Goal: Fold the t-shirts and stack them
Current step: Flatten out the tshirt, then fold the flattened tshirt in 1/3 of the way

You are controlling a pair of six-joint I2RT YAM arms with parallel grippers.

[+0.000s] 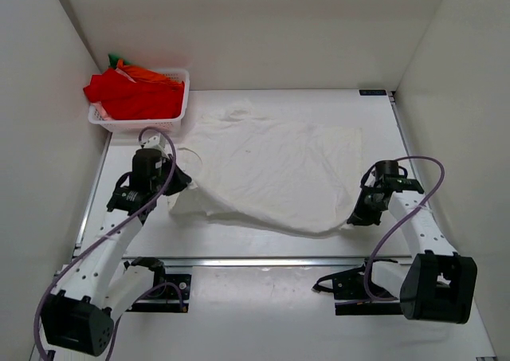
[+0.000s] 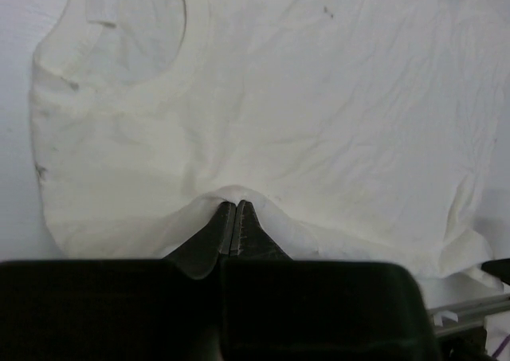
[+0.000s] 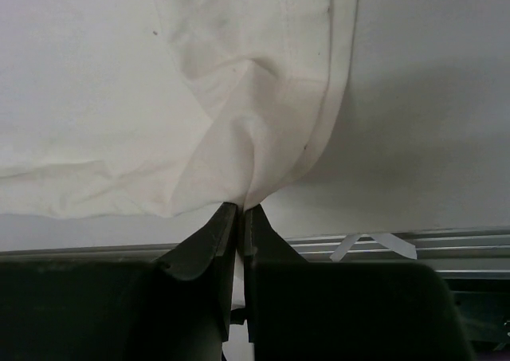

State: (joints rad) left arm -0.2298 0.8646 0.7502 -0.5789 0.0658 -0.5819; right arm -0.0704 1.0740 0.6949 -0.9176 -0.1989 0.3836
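Since both of our grippers are pinched onto the white shirt point(image 1: 271, 170), we judge that we are at the start of its first fold. Our left gripper point(image 2: 237, 207) has its jaws closed on a tuck of cloth at the near edge, by the collar end. Our right gripper point(image 3: 241, 209) is clamped on a bunched corner at the hem end. The shirt lies spread across the middle of the table point(image 1: 239, 245), its near edge lifted and sagging between our two grips. The red shirt point(image 1: 135, 100) and other coloured ones sit in the basket point(image 1: 139, 125) at the far left corner. Next, we think, both arms must raise the edge evenly and carry it a short way inward onto the shirt's own body, with the cloth taut enough to land smooth.
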